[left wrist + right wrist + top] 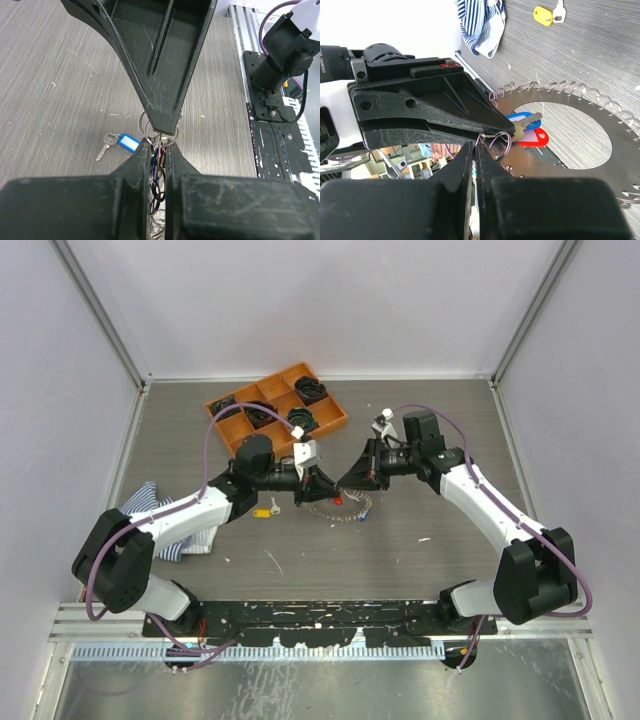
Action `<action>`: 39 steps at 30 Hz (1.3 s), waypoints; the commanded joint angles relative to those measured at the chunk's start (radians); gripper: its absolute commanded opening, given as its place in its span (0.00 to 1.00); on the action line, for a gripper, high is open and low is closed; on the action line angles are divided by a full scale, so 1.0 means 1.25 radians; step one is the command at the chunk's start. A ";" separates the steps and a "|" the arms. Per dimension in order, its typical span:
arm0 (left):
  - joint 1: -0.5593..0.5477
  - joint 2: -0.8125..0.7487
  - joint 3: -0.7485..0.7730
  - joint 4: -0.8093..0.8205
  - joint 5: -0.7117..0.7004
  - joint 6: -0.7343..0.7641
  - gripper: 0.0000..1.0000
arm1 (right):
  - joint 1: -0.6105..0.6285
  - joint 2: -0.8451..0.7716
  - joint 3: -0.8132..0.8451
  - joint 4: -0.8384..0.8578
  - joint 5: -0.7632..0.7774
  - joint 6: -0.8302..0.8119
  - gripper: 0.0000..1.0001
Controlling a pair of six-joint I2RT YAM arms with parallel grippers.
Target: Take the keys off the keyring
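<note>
I judge partway | yellow-tagged key (263, 511), blue-tagged key (125, 142) loose | red-tagged key (536, 136) on keyring (570, 96) | left end effector (159, 145), right end effector (474, 147) pinch split ring (142, 123)

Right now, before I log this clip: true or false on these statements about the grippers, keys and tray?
1. The left gripper and right gripper meet tip to tip over the keyring. True.
2. The yellow key hangs on the keyring. False: it lies loose on the table, apart from the keyring.
3. The tray holds keys. False: it holds black coiled bundles.
4. A striped cloth lies on the table's left side. True.
5. The left gripper is wide open. False: it is pinched shut on small rings.
</note>
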 commanded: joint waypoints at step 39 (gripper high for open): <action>-0.062 -0.107 0.068 -0.140 0.309 0.252 0.00 | 0.062 0.009 0.370 -0.716 -0.193 -1.969 0.60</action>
